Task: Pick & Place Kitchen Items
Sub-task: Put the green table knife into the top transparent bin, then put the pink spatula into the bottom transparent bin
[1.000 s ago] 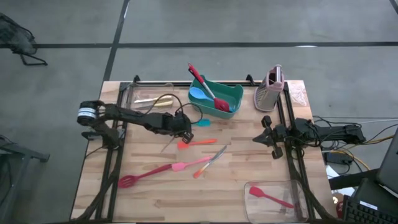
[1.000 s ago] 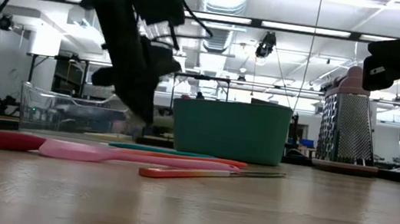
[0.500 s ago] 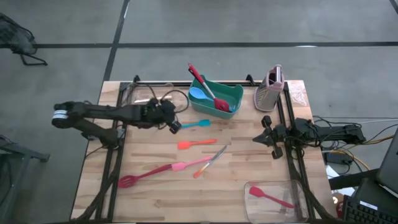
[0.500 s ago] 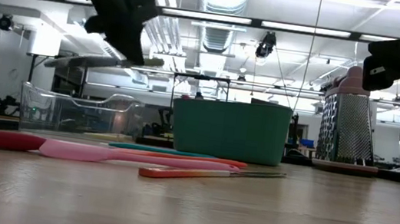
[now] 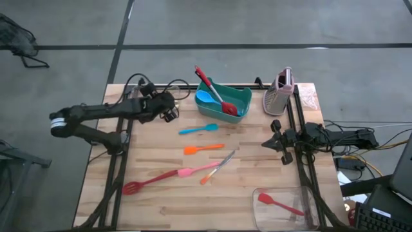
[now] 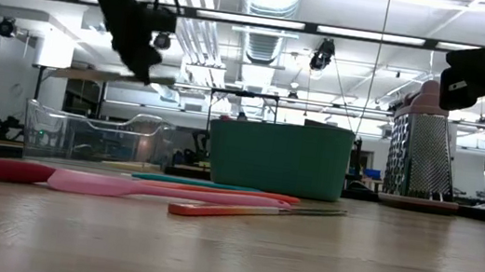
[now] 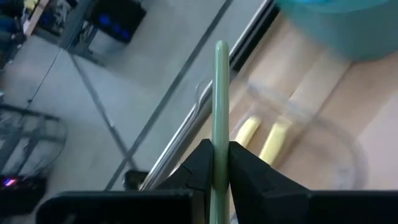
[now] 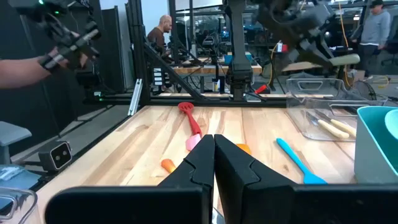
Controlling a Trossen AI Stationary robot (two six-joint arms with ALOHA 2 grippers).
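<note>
The left end effector (image 5: 168,111) has lifted clear of the desk (image 5: 161,206) and swung over the clear tub (image 5: 138,96) — clamped on a pale-green utensil handle (image 7: 220,106) — ready to drop; the right end effector (image 5: 275,145) waits shut.

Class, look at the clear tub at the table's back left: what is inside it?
Two yellow-handled utensils lie in the clear tub. In the high view the left arm covers most of it, so anything else inside is hidden.

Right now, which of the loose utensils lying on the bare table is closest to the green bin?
The blue spatula. It lies just in front of the green bin, while the orange spatula and the pink one lie farther from it.
</note>
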